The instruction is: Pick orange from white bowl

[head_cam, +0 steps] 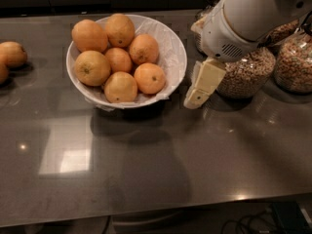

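Note:
A wide white bowl (171,48) lined with crinkled white paper stands on the dark counter at upper left of centre. It holds several oranges (149,78). My gripper (197,96) hangs from the white arm coming in from the upper right. Its cream fingers point down and left, just to the right of the bowl's rim and above the counter. It holds nothing that I can see.
Glass jars of cereal (247,73) stand behind the gripper at the right, another (294,62) at the far right. Two more oranges (10,54) lie on the counter at the left edge. The counter's front edge runs along the bottom.

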`<state>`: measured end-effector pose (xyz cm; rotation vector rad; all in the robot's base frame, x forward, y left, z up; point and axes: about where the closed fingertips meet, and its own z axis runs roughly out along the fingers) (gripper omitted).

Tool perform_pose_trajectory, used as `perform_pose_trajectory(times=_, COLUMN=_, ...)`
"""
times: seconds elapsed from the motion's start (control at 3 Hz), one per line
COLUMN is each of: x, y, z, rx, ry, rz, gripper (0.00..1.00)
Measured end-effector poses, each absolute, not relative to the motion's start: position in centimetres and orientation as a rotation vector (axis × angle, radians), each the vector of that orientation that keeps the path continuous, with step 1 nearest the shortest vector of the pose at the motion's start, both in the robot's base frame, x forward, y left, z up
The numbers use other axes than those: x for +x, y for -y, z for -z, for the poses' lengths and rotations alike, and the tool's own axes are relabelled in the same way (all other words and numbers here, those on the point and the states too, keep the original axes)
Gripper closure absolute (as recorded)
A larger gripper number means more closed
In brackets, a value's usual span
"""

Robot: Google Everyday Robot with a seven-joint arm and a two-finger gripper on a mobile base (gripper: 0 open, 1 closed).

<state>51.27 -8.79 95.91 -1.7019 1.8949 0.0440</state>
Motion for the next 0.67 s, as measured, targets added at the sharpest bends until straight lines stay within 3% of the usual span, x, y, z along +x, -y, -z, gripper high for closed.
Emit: perform_pose_trajectory(times=0.67, x=53.3, y=6.0, z=-95.5, rx=-1.63, ry=-1.837, rz=-0.024, gripper=0.0)
